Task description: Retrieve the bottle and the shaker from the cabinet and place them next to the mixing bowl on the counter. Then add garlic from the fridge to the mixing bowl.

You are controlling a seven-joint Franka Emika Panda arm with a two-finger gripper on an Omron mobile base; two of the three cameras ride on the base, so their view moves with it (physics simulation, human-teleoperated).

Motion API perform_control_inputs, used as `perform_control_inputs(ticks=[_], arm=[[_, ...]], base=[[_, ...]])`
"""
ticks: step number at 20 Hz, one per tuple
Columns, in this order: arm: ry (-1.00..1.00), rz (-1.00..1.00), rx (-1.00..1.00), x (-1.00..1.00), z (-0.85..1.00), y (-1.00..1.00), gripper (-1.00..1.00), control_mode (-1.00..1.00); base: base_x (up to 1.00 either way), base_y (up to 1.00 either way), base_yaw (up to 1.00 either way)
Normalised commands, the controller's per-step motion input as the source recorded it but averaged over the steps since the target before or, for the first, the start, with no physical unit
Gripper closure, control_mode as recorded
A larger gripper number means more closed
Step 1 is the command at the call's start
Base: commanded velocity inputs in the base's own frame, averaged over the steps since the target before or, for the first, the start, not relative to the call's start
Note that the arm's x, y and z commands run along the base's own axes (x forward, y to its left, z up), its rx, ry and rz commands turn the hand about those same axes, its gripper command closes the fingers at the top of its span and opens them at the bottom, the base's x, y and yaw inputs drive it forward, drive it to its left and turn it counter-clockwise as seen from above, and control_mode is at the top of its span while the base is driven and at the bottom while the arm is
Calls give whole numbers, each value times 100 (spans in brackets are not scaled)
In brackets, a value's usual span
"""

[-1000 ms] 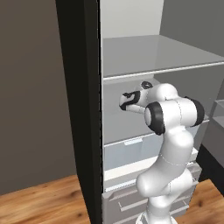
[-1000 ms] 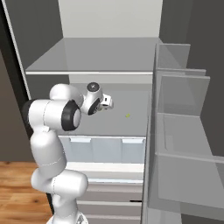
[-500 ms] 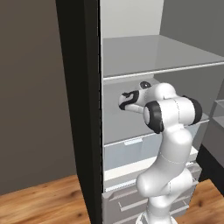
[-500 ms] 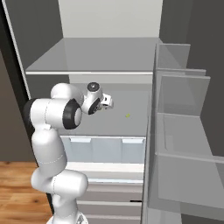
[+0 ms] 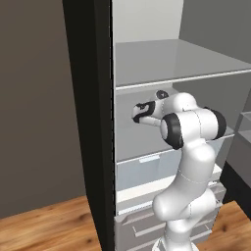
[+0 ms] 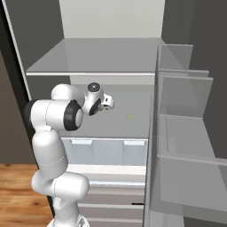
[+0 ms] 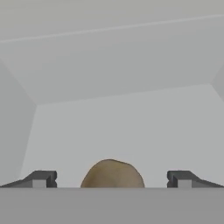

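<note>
While hand (image 7: pixel 109 180) stands fully open, holding nothing, garlic (image 7: pixel 112 174) sits on fridge (image 6: pixel 111 122) shelf between fingertips (image 7: pixel 41 179); risk: round lump rolls or squirts free if jaws close off-centre; risk: fingertips scrape shelf if approach too low.

From my remote station I see an arm (image 5: pixel 191 162) built of glossy white, rounded link housings. Its joints are dark: wide black bands and black circular end caps separate the white segments, most clearly at the elbow in both base views. The lower links are bulbous and taper toward a white base collar. The hand (image 6: pixel 103 101) is white with small dark inserts. The finger tips (image 7: pixel 41 178) are dark grey, blocky, with lighter grey faces.
</note>
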Motion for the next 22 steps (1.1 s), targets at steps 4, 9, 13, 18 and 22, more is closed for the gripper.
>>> perform_control_inputs(ticks=[4,9,13,18,22], arm=[[0,0,0,0,0,0,-100,-100],[0,0,0,0,0,0,-100,-100],[0,0,0,-1,0,0,-100,-100],[0,0,3,-15,-3,0,-100,-100],[0,0,5,-18,-14,0,-100,-100]], base=[[0,0,0],[0,0,0],[0,0,0],[0,0,0],[0,0,0]])
